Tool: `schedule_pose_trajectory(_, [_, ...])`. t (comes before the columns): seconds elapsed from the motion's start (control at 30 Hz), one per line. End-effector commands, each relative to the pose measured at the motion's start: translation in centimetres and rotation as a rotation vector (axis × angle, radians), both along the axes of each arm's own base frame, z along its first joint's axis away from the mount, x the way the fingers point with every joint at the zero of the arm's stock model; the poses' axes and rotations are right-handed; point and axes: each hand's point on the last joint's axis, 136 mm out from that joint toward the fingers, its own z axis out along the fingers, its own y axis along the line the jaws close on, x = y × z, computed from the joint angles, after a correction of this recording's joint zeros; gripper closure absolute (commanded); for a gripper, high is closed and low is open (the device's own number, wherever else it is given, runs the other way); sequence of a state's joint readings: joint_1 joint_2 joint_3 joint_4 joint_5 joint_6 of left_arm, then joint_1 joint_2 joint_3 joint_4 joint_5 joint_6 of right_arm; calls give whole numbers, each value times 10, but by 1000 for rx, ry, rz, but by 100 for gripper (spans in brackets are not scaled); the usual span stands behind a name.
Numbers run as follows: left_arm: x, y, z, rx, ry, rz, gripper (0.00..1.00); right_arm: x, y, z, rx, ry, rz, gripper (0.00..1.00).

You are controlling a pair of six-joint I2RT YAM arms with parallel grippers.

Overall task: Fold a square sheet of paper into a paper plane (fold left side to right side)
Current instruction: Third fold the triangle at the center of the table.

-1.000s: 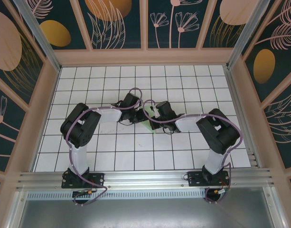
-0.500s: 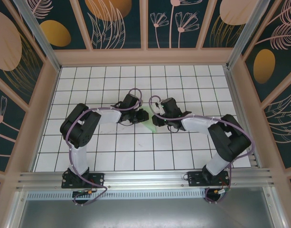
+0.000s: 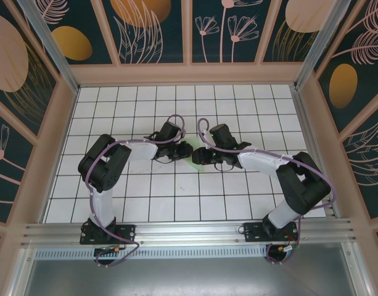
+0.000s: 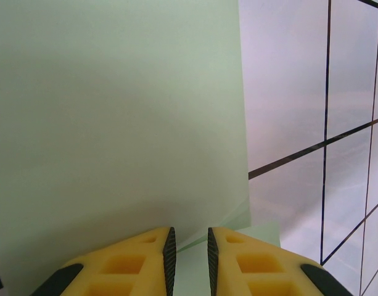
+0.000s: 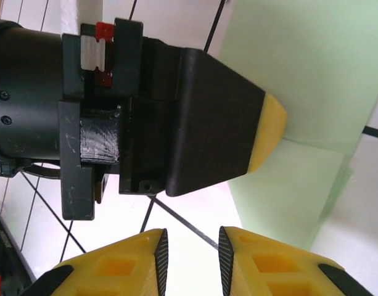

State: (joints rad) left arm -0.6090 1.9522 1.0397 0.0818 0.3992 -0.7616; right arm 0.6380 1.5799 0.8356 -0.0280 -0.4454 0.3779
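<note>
The square sheet of paper [image 3: 198,163], pale mint green, lies partly folded in the middle of the grid floor, with layered edges showing [image 5: 312,74]. In the left wrist view a large flap of the sheet [image 4: 115,123] stands in front of the camera. My left gripper [image 3: 186,150] rests its tips on the sheet, jaws a narrow gap apart [image 4: 189,233], with paper lying under the gap. Its black and yellow finger [image 5: 269,132] presses on the paper. My right gripper [image 3: 202,155] is open [image 5: 189,237] over bare white tile just beside the paper's edge, holding nothing.
The white grid floor [image 3: 145,203] is boxed in by pink-framed patterned walls [image 3: 53,142] on three sides. An aluminium rail [image 3: 189,231] carries both arm bases at the near edge. The two wrists sit close together at the centre.
My right gripper has opened and let go of the paper. Its elbow swung out to the right and the hand shifted slightly. The left arm has stayed in place.
</note>
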Motion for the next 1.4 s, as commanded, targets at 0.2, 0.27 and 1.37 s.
schedule_pose_trajectory(0.2, [-29, 17, -49, 138, 118, -6, 75, -5, -1, -28, -14, 130, 18, 69])
schedule_pose_trajectory(0.27, [-29, 18, -48, 139, 119, -4, 75, -6, -1, -32, -18, 142, 23, 69])
schedule_pose_trajectory(1.37, [-29, 18, -53, 147, 122, -6, 75, -27, -9, -66, -101, 234, 44, 80])
